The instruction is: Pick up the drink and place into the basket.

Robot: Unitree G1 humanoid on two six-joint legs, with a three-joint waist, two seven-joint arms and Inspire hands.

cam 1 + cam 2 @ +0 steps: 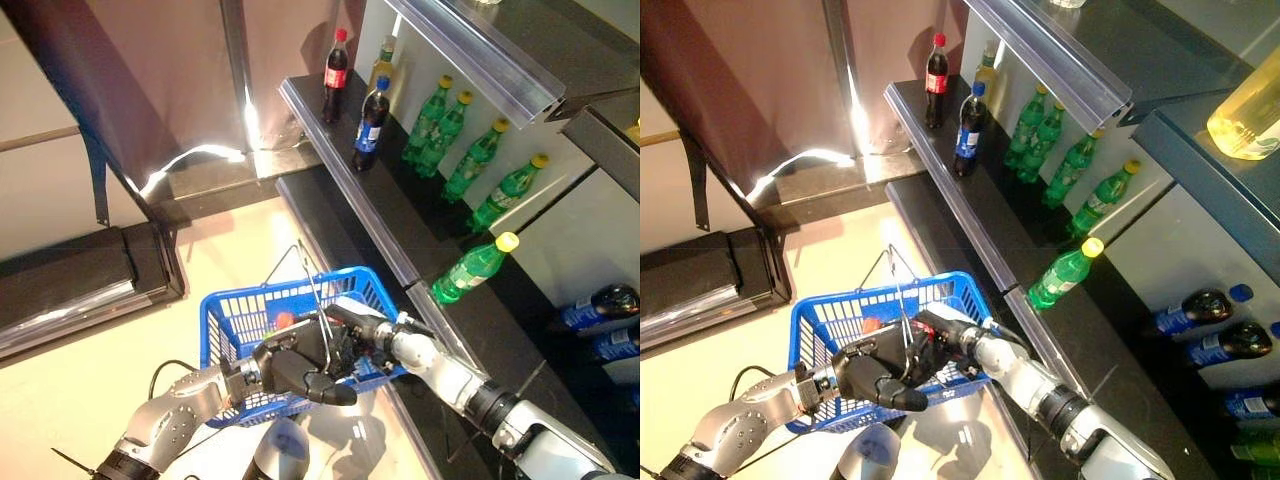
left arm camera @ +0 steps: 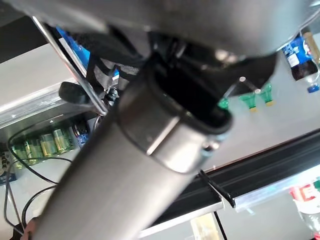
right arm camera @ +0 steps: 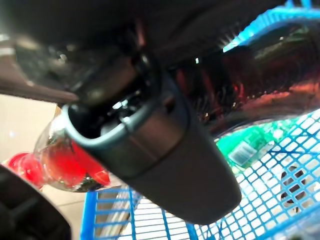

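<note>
The right hand [image 1: 355,328] reached over the blue basket [image 1: 228,315], its fingers wrapped round a cola bottle [image 3: 65,165] with a red cap, held above the basket's inside. The left hand [image 1: 300,370] was curled round the basket's wire handle [image 1: 312,290] at the near rim. The basket hung over a pale floor [image 1: 60,400] beside a dark shelf [image 1: 330,130] carrying cola bottles [image 1: 336,75] and green bottles [image 1: 478,160]. Only the right wrist view showed the held bottle clearly; it also showed a green bottle [image 3: 245,147] already lying in the basket.
</note>
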